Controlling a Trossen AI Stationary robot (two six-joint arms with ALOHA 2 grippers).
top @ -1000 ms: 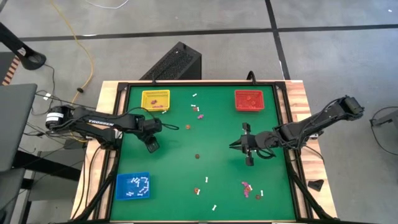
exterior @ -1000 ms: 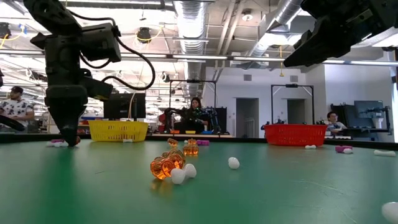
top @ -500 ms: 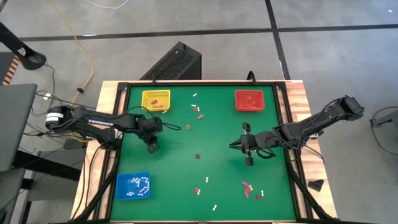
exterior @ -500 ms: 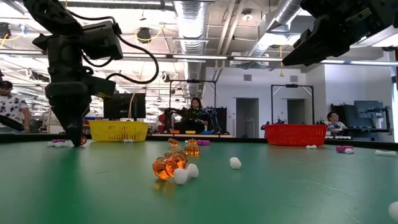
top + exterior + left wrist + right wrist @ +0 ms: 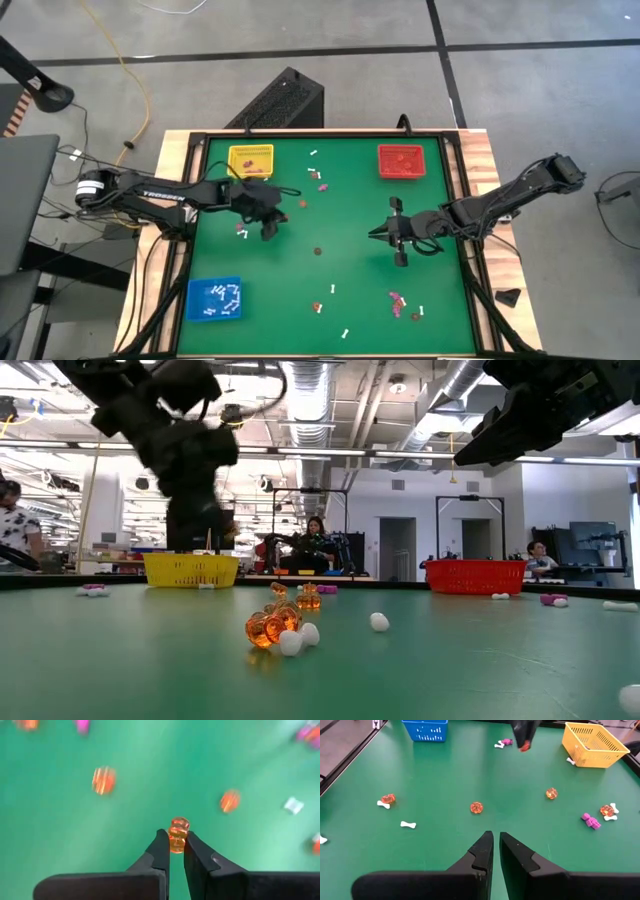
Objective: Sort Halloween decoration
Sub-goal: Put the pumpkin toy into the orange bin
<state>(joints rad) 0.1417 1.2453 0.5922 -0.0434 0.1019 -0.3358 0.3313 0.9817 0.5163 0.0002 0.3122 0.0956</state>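
The sort looks roughly midway. The green tabletop (image 5: 350,210) carries three trays that each hold some pieces already: the blue tray (image 5: 214,299) at the near left has a scatter of white stick-like pieces, the yellow tray (image 5: 250,160) at the far left has a few purple-pink ones, and the red tray (image 5: 402,161) at the far right holds orange-red ones. The left end effector (image 5: 175,842) is over the left-centre of the tabletop, clamped on an orange trinket (image 5: 177,834) lifted clear of the surface; judging by colour, it belongs in the red tray across the tabletop. The right end effector (image 5: 495,845) hangs over the right-centre with its fingers nearly together and nothing between them. Left to sort are loose decorations (image 5: 396,297) near the front edge, a few orange ones mid-table, and white and purple pieces between the far trays.
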